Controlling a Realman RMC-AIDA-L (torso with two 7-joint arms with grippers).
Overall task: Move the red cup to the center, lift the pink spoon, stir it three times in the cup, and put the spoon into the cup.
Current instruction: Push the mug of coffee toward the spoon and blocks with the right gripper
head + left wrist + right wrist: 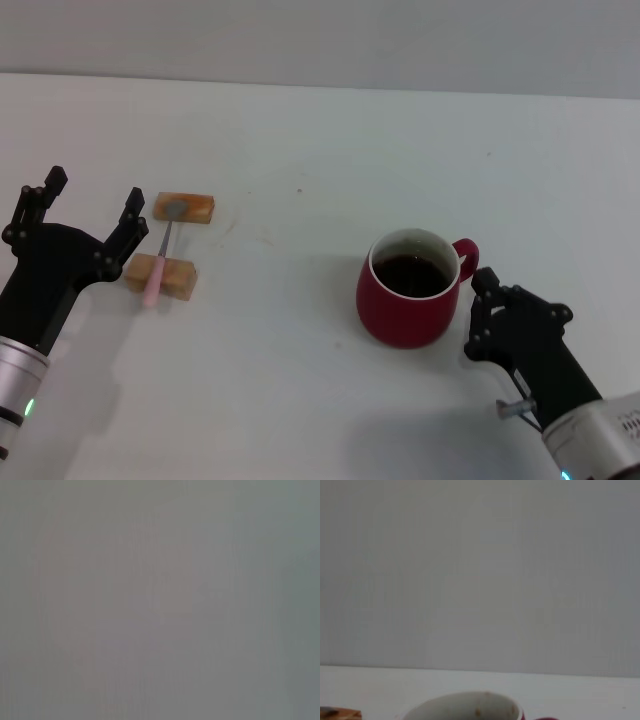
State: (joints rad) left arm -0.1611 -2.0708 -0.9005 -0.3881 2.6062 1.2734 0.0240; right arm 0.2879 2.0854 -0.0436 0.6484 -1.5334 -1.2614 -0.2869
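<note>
Red cup (465, 707) cut off below

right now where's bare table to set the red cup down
Bare tabletop lies between the wooden blocks holding the pink spoon and the red cup. It is clear of the left gripper at the blocks, and of the right gripper at the cup's handle.

The red cup (408, 290) stands on the white table (300, 150), its handle side blocked by the right gripper (478, 300), which sits just beside the handle. Toward the far edge from the cup, bare tabletop lies open. To the cup's left a wide bare stretch runs as far as two wooden blocks (172, 240), which carry the pink spoon (160, 262). The left gripper (92, 210), fingers spread, crowds the blocks' outer side.
</note>
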